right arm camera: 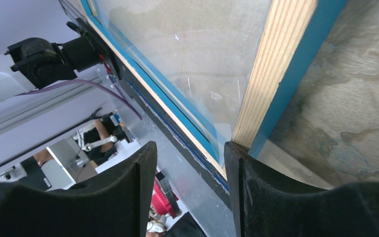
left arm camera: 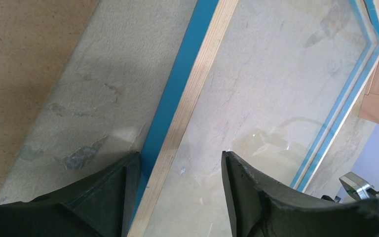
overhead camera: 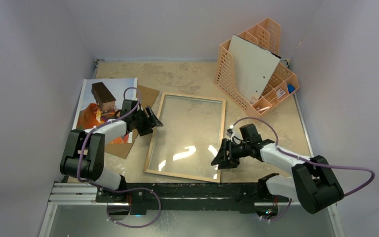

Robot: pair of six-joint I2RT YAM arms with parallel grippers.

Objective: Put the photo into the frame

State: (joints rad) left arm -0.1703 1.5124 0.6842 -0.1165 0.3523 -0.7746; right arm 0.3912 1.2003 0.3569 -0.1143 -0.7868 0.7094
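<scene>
Both sets of my jaws are spread, holding nothing. My left gripper straddles one long side of the frame without pinching, and my right gripper gapes at the opposite side. The photo lies flat outside my left jaws. I judge it light and floppy, best pinched at a free edge. The frame is stiff and its glass fragile, so I'd grip wood.
</scene>
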